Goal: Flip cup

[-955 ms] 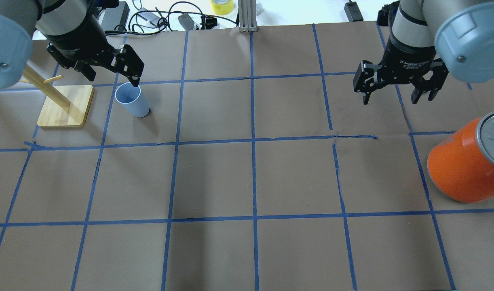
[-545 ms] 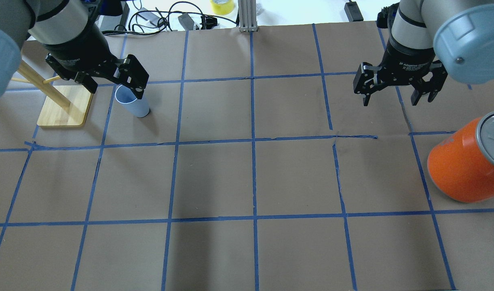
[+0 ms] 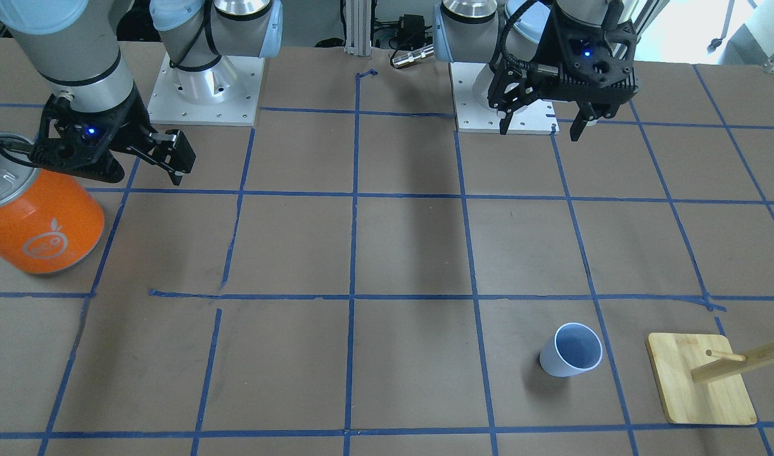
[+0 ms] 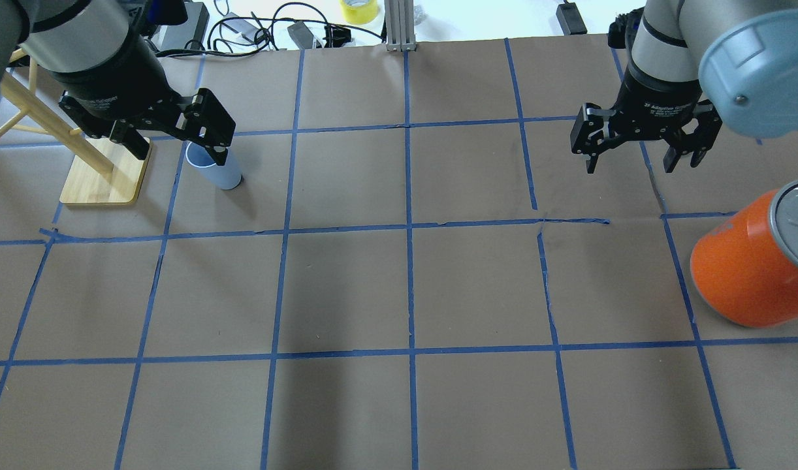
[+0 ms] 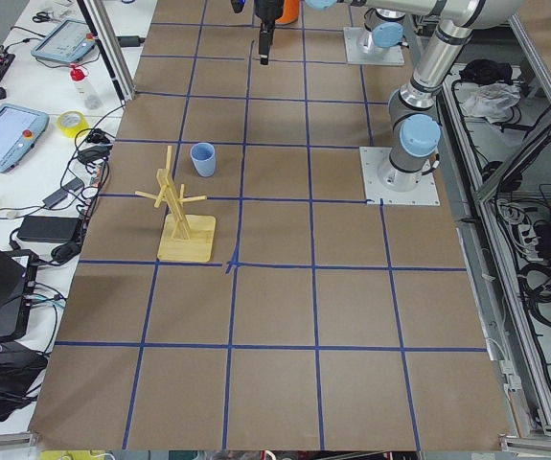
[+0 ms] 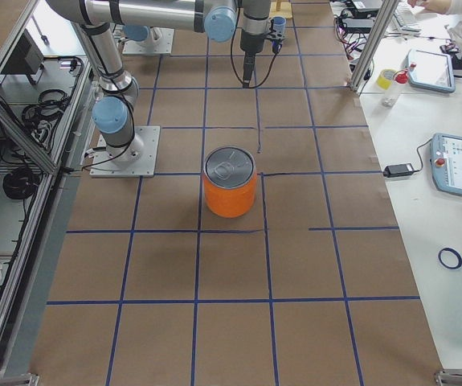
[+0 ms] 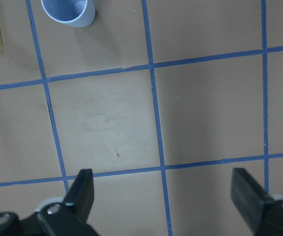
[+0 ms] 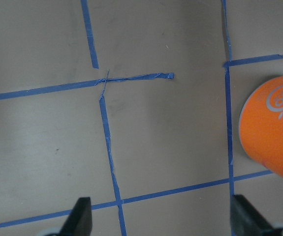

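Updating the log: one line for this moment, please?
cup upright, mouth up, by stand | left gripper jaws open, clear of cup | right gripper jaws open, empty

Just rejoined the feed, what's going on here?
Nothing is being held. The cup stands mouth up on the table beside the rack. The left gripper hangs open above the table, clear of the cup. The right gripper hangs open too, near the can.

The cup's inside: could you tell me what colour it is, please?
The cup is pale blue inside, clearest in the exterior front-facing view.
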